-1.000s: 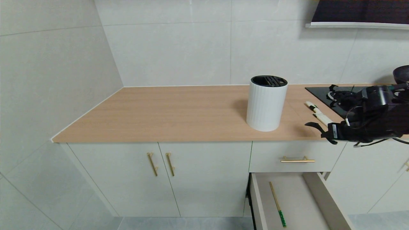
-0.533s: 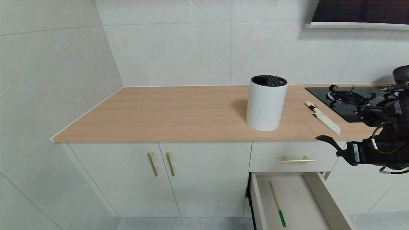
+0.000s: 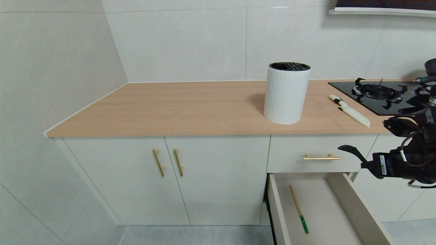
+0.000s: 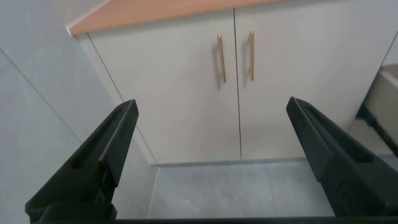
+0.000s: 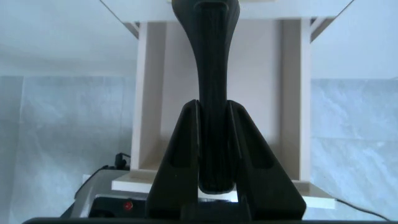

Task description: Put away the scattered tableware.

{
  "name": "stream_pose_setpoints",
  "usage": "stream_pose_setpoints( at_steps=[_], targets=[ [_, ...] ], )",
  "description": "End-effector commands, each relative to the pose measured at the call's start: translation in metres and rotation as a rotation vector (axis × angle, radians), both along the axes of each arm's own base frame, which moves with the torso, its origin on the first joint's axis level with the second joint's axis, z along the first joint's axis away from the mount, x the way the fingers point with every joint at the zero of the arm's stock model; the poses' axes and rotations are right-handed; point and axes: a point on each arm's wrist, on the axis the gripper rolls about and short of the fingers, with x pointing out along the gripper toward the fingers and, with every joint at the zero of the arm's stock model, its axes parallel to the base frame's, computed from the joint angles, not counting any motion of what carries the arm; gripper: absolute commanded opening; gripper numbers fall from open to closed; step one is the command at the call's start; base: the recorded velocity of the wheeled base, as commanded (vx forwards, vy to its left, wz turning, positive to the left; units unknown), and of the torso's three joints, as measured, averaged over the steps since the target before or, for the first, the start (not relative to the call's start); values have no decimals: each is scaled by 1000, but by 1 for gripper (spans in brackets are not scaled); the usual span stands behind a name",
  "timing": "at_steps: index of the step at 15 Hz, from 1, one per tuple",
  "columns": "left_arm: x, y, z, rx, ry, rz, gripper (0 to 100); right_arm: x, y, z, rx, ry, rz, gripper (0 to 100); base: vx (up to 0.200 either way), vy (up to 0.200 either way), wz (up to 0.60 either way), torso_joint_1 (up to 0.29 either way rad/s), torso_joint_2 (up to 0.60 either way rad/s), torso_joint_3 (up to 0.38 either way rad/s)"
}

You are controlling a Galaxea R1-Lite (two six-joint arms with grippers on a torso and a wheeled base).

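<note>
The right gripper (image 3: 344, 148) is seen clenched, its fingers (image 5: 211, 74) closed on a black curved thing held between them. It is held in the air before the worktop's (image 3: 177, 109) front edge, near the right end, level with the closed upper drawer front (image 3: 286, 153) and just beside that drawer's gold handle (image 3: 321, 157), touching neither. Below it the open drawer (image 3: 354, 204) is seen, the gripper being above the drawer's right wall.

The left gripper (image 4: 211, 106) is spread wide and empty, and is pointed at the cabinet doors (image 4: 186, 93) with their two gold handles.

A white-bladed knife (image 3: 349, 111) is left lying on the worktop toward the right end, between the white ribbed knife holder (image 3: 286, 93) and the black hob (image 3: 378, 93), apart from both, its tip turned to the front edge. The holder is stood upright near the front edge. A pair of chopsticks (image 3: 299, 209) with green ends is laid lengthwise on the drawer floor, nearer the left wall.
</note>
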Motion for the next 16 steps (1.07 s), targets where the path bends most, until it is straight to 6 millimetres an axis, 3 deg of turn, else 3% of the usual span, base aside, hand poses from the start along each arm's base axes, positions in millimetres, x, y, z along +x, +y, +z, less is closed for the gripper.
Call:
stream_pose_setpoints(
  at_steps=[1,8,16],
  targets=[
    [0,0,0,0,1,1,100,3,1,-6,-2,23,4,0,0,0,0,-173,496,315],
    [0,0,0,0,-1,1,100,10,2,-15,-3,45,6,0,0,0,0,-153,476,321],
    [0,0,0,0,1,1,100,21,2,-36,-16,74,16,0,0,0,0,-72,431,353]
  ],
)
